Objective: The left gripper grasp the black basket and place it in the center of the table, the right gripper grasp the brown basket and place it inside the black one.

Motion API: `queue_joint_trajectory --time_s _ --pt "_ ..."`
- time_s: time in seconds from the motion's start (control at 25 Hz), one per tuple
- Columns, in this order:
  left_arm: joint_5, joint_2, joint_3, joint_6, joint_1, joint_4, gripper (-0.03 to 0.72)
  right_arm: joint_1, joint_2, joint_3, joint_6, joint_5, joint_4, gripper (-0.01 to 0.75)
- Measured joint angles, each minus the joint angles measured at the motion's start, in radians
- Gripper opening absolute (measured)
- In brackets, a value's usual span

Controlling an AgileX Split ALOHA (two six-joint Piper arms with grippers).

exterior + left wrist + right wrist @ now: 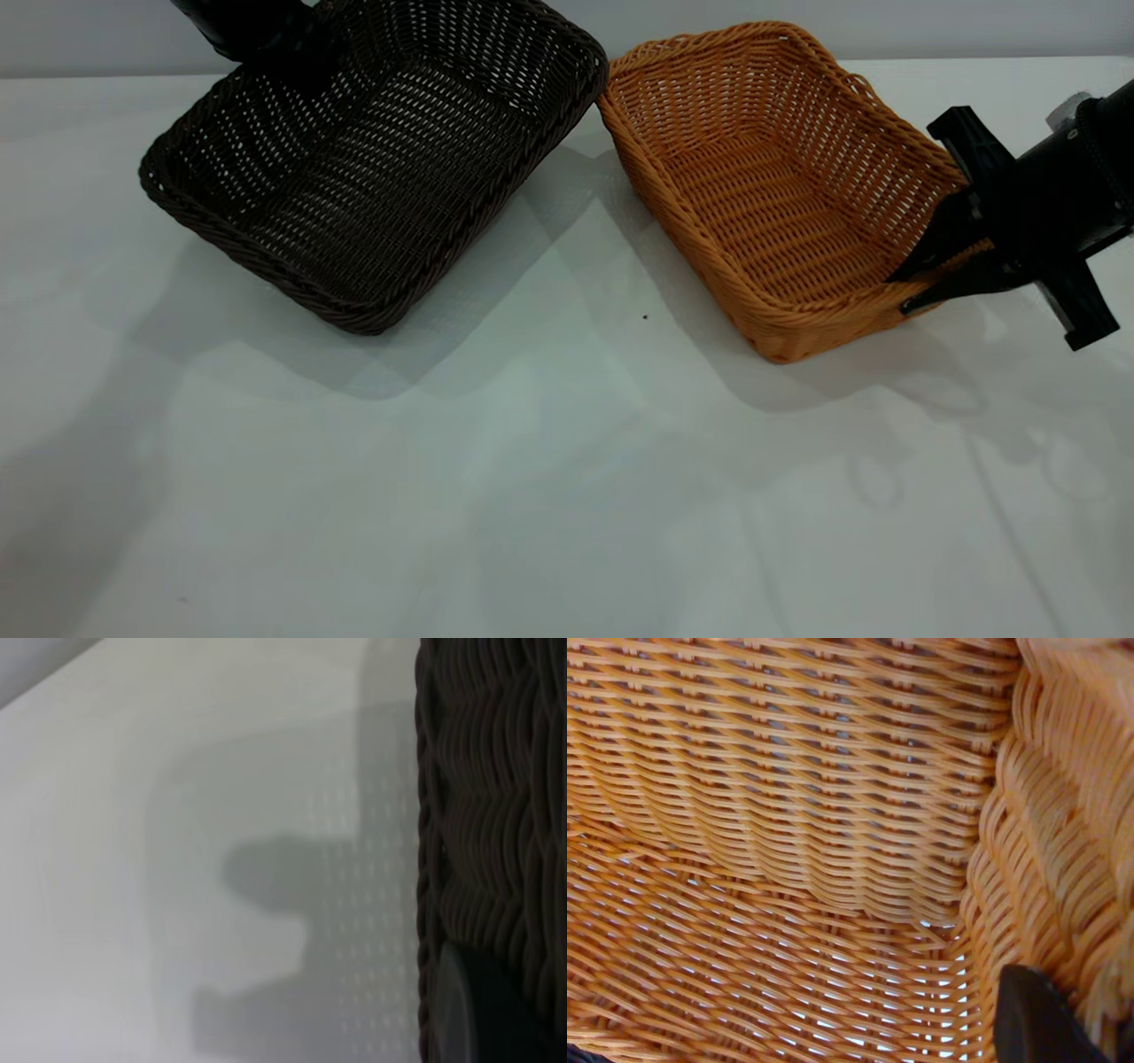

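With both baskets tilting, the left tool (297, 49) is pinching the black basket (372, 159) and the right tool (921, 279) the brown basket (780, 186); next, centring the black one on the tabletop (567, 496).

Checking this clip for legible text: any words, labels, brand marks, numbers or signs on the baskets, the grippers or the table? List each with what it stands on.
None can be read in any of the three views.
The black basket and the brown basket: plain wicker, no tag or label.
The left gripper and the right gripper: plain black, no marking visible.
The table: bare white, only shadows and a tiny dark speck.
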Motion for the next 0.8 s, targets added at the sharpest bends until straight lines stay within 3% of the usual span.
queue_joint_trajectory --time_s 0.16,0.36,0.56,0.8 --pt "0.034 -0.014 0.000 0.053 0.001 -0.003 0.082 -0.034 0.008 -0.087 -0.072 0.007 -0.019 0.072" --pt "0.179 -0.020 -0.003 0.233 -0.016 -0.021 0.082 -0.135 0.012 -0.243 -0.143 0.141 -0.047 0.072" --pt "0.305 -0.020 -0.003 0.526 -0.052 -0.164 0.082 -0.207 0.012 -0.359 -0.165 0.272 -0.137 0.072" --pt "0.337 -0.020 -0.003 0.855 -0.148 -0.312 0.082 -0.219 0.012 -0.396 -0.172 0.354 -0.252 0.072"
